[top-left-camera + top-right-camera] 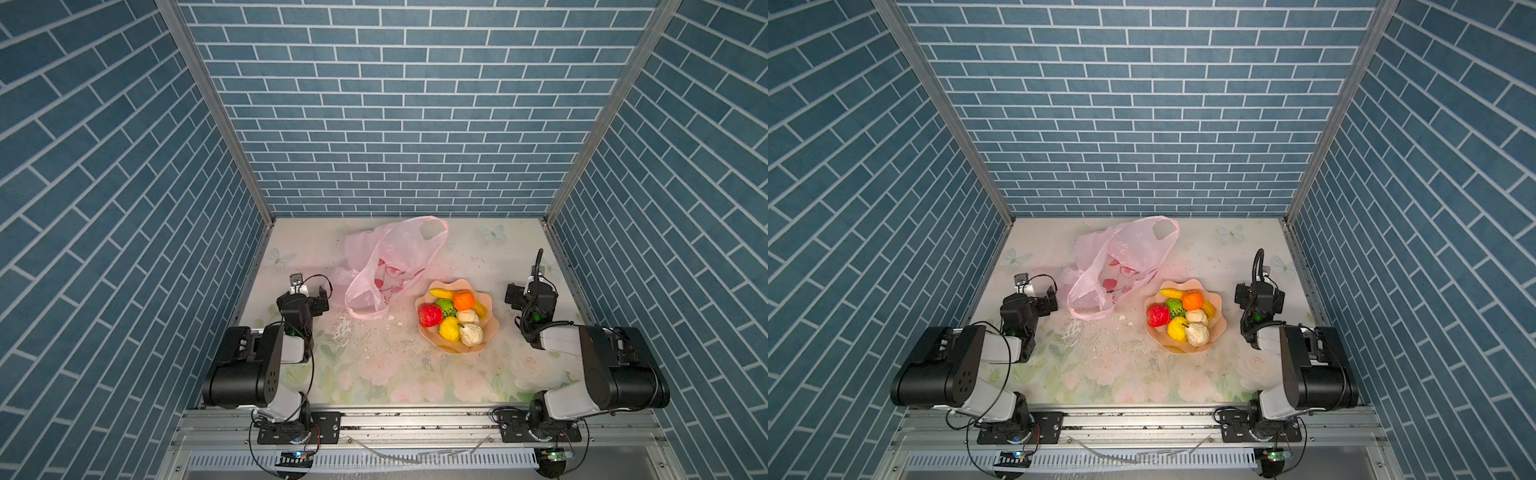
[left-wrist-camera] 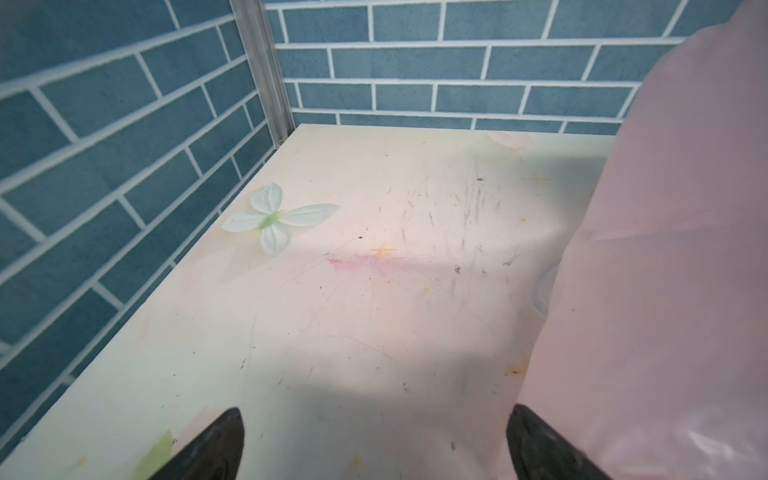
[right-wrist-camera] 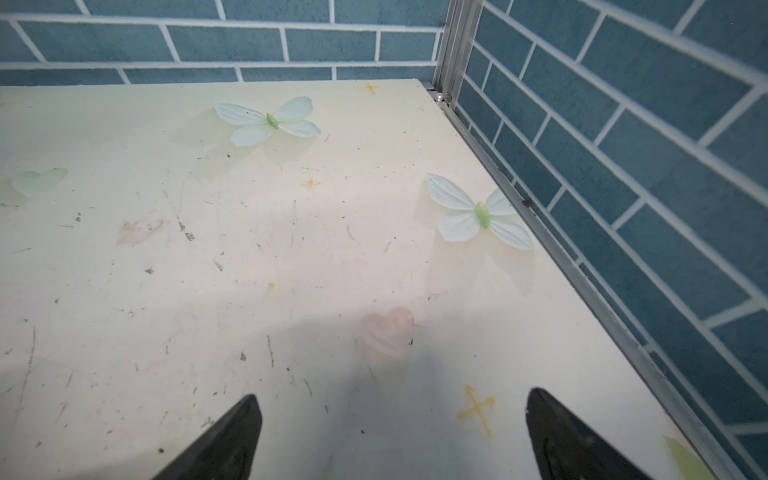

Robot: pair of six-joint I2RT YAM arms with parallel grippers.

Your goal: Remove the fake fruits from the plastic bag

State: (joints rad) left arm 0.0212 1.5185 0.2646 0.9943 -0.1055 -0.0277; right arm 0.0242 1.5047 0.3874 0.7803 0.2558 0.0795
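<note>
Plastic bag (image 1: 395,257) is lying crumpled on the table (image 1: 374,374), stretching from the far edge toward the left edge. Peach scalloped bowl (image 1: 451,348) is sitting near it, closer to the right edge, and the fake fruits (image 1: 450,328) are resting piled inside: red, green, orange, yellow, 2 cream-white, bananas. Left gripper (image 2: 374,415) is hovering wide apart just beside the bag, gripping nothing. Right gripper (image 3: 392,399) is hovering equally wide by the right edge, gripping nothing.
</note>
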